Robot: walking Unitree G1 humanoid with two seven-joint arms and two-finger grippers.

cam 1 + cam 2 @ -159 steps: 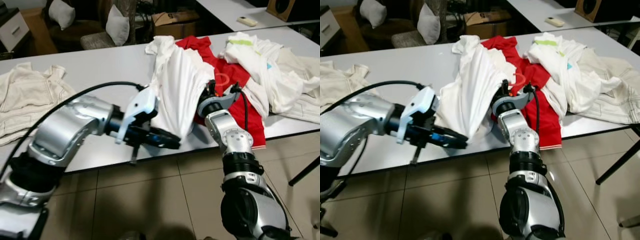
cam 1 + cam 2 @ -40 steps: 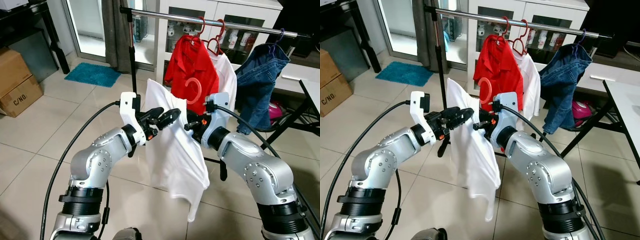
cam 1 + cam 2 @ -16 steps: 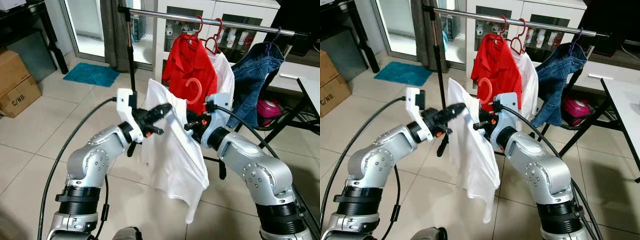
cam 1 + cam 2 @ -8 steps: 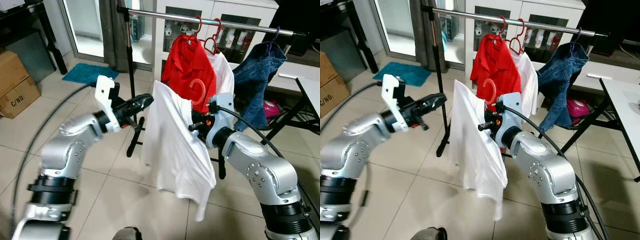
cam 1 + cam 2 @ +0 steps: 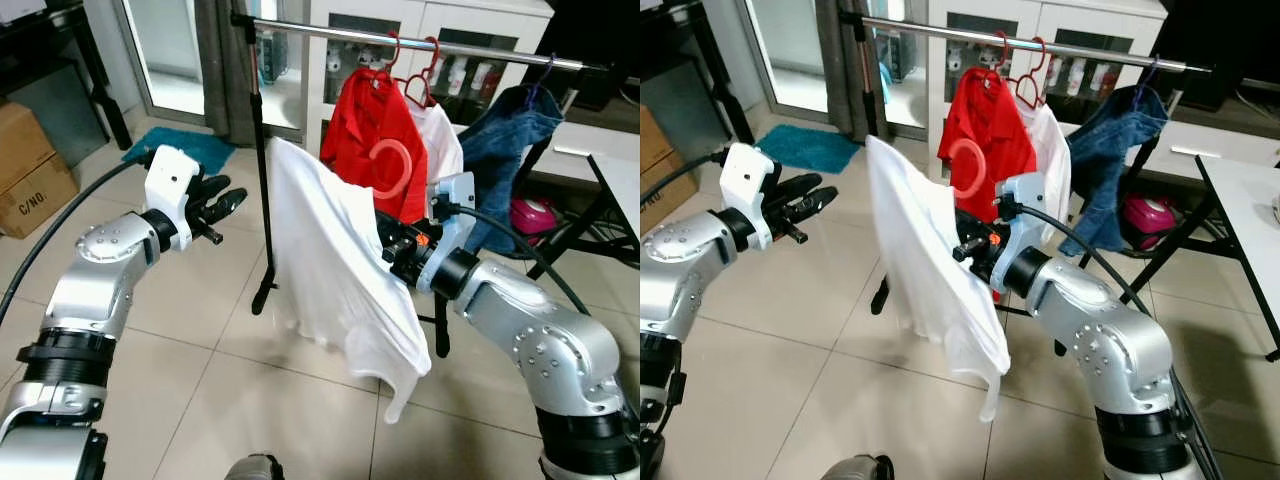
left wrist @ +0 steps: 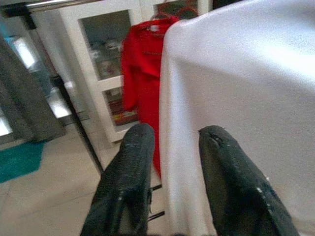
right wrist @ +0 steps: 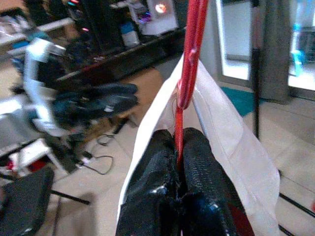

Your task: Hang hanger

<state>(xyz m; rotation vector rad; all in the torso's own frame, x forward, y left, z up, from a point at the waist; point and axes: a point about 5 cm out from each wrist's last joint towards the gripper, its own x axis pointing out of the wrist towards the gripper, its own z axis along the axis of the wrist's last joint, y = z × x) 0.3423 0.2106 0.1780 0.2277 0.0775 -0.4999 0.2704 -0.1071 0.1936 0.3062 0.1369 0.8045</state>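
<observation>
A white shirt (image 5: 335, 265) hangs on a red hanger, whose round hook (image 5: 391, 165) sticks up in front of the clothes on the rail. My right gripper (image 7: 178, 147) is shut on the hanger's red neck (image 7: 191, 59), just under the shirt's collar; in the left eye view this gripper (image 5: 388, 247) sits behind the shirt. The steel rail (image 5: 330, 31) runs across the top, above and beyond the hook. My left gripper (image 5: 228, 198) is open and holds nothing, off to the left of the shirt. In its wrist view the left gripper (image 6: 174, 140) faces the white cloth (image 6: 246, 98).
On the rail hang a red shirt (image 5: 360, 115), a white garment (image 5: 443, 140) and a denim jacket (image 5: 510, 135). The rail's black upright (image 5: 259, 170) stands just left of the shirt. A cardboard box (image 5: 30, 170) and a teal mat (image 5: 170, 143) lie left. A white table edge (image 5: 618, 178) is right.
My left gripper has let go of the shirt and drawn back to the left. The right gripper has lifted the hanger and shirt a little toward the rail.
</observation>
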